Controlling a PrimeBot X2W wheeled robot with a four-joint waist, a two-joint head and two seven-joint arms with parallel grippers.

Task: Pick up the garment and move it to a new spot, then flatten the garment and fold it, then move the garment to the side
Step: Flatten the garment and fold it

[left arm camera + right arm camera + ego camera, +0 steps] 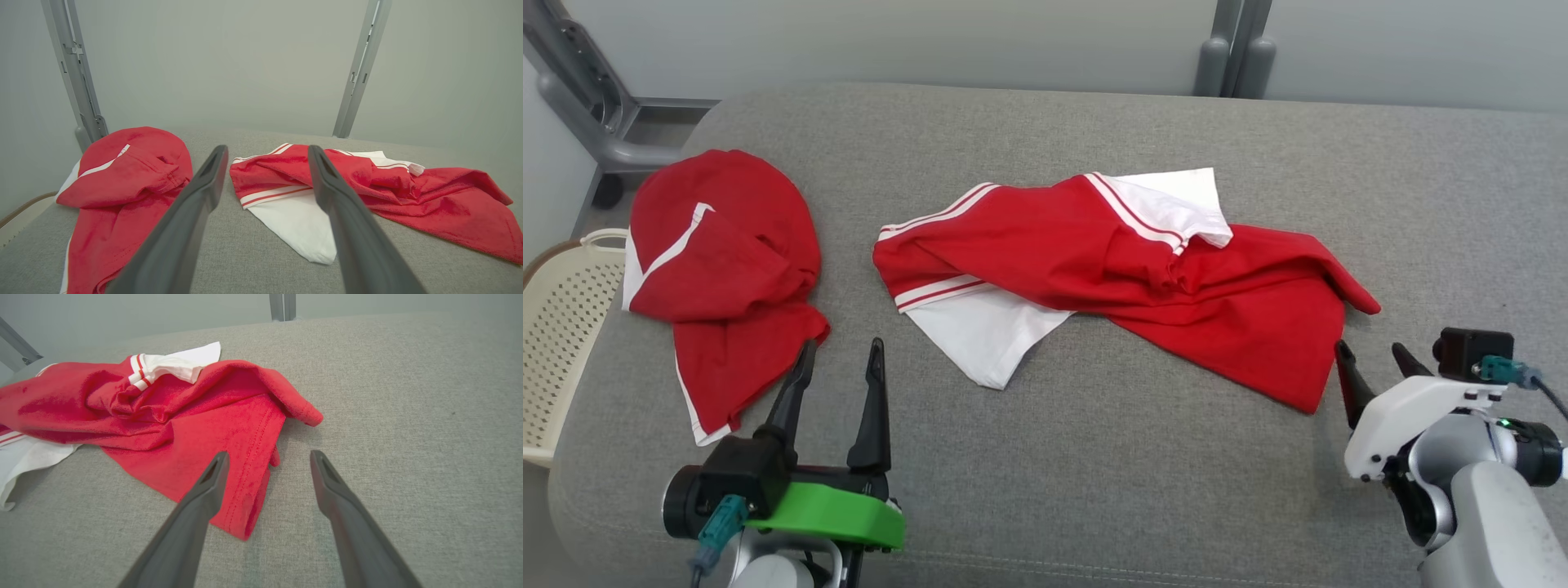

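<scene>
On grey cushion, crumpled red garment, white panels, striped trim

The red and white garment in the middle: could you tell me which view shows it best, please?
The head view: the garment lies whole, seen from above. The left wrist view has it low and partly behind the left gripper's fingers; the right wrist view crops its far, white end.

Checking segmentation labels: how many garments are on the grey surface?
2. Left garment: bunched, red with white trim, at far left beside the basket. Centre garment: red and white, crumpled in the middle. A smaller piece could be hidden under either.
</scene>
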